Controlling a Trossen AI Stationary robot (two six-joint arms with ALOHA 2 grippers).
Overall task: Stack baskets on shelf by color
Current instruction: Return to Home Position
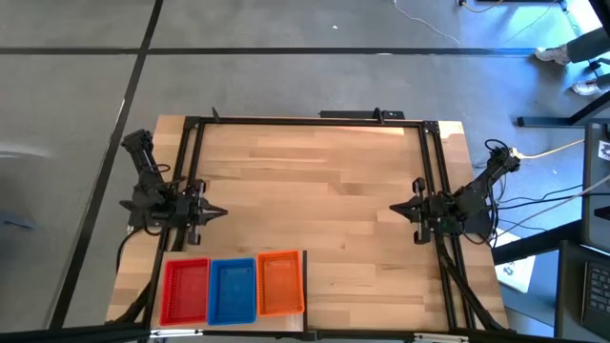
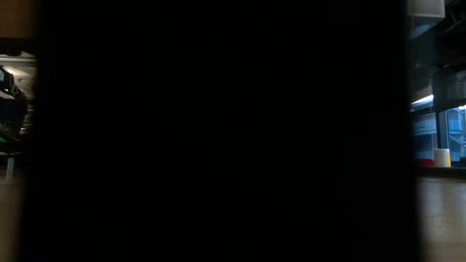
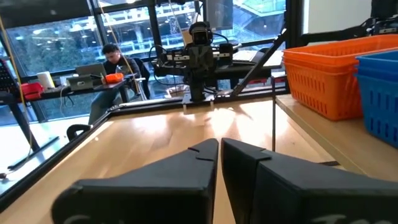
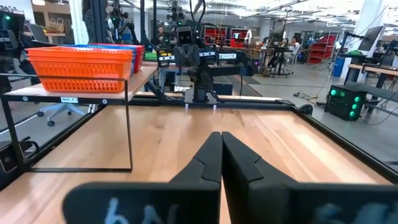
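Note:
Three basket stacks stand side by side on the pale shelf [image 1: 304,276] at the table's near edge: red baskets [image 1: 186,291], blue baskets [image 1: 232,290], orange baskets [image 1: 280,283]. The orange [image 3: 323,71] and blue [image 3: 379,93] baskets show in the left wrist view, the orange stack [image 4: 81,67] in the right wrist view on the raised shelf. My left gripper [image 1: 221,212] is shut at the table's left side, pointing right. My right gripper [image 1: 393,209] is shut at the right side, pointing left. Both are clear of the baskets.
The striped-plank tabletop [image 1: 315,191] with its black frame [image 1: 305,121] lies between the arms. The shelf stands on thin black legs [image 4: 129,124] above the tabletop. The low view is almost wholly dark. A person sits at a desk [image 3: 112,59] beyond the table.

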